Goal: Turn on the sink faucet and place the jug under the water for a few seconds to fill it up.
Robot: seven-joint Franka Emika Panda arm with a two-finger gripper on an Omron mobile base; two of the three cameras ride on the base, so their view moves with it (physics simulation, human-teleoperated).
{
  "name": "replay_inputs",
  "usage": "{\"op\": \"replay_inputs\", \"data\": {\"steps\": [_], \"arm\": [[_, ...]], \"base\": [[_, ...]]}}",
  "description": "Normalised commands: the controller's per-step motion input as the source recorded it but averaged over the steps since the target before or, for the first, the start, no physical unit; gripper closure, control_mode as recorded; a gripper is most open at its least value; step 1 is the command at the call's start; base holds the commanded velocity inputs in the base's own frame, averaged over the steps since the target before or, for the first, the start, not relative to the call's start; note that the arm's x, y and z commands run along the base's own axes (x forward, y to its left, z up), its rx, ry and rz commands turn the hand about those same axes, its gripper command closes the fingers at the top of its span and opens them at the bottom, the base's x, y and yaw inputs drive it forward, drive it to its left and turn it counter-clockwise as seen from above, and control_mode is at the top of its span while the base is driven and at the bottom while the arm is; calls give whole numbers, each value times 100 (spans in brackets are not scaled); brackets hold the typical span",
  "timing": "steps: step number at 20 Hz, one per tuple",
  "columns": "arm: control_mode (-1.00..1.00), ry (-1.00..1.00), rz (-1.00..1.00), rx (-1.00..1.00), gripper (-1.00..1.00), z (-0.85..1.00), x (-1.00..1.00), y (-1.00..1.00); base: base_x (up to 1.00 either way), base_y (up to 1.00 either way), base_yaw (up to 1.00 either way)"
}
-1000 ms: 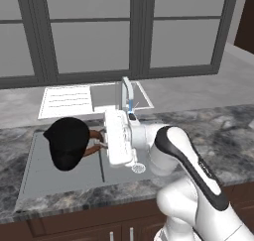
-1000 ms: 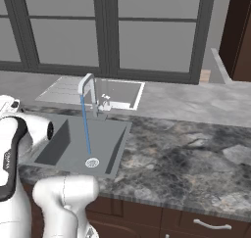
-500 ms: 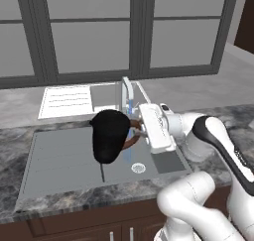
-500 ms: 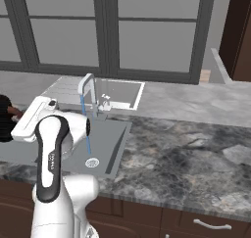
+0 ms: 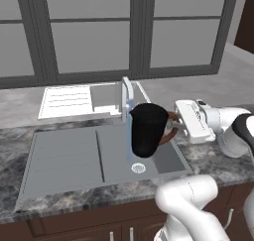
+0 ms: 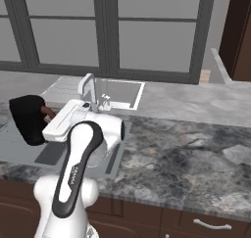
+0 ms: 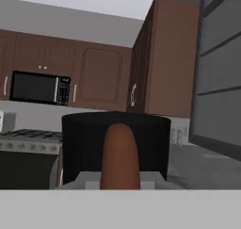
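From the left, I have swung the jug (image 5: 148, 129) across the sink (image 5: 64, 158), and it now hangs in front of the faucet (image 5: 127, 97), not yet in the water (image 5: 130, 141). From the right, my pincer (image 6: 49, 115) pinches its handle. Hand camera: jug upright. Filling has yet to start.

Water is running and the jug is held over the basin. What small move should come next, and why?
Probably a shift towards the faucet to bring the jug under the water. The gripper holds it by the handle above the sink, and the stream from the sink faucet seems to run down behind it.
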Motion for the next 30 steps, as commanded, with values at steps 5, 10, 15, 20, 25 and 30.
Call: {"op": "replay_inputs", "data": {"steps": [5,10,15,20,25,30], "arm": [[-100,0,-14,0,100,-9,0,-43],[-100,6,-18,-7,100,-9,0,-35],[-100,17,-14,-11,100,-13,1,-41],[-100,21,-6,-8,100,-25,0,-25],[-100,14,-1,0,100,-8,13,-4],[-100,5,0,0,100,0,30,0]], "base": [[0,0,0],[0,0,0],[0,0,0],[0,0,0],[0,0,0],[0,0,0]]}}
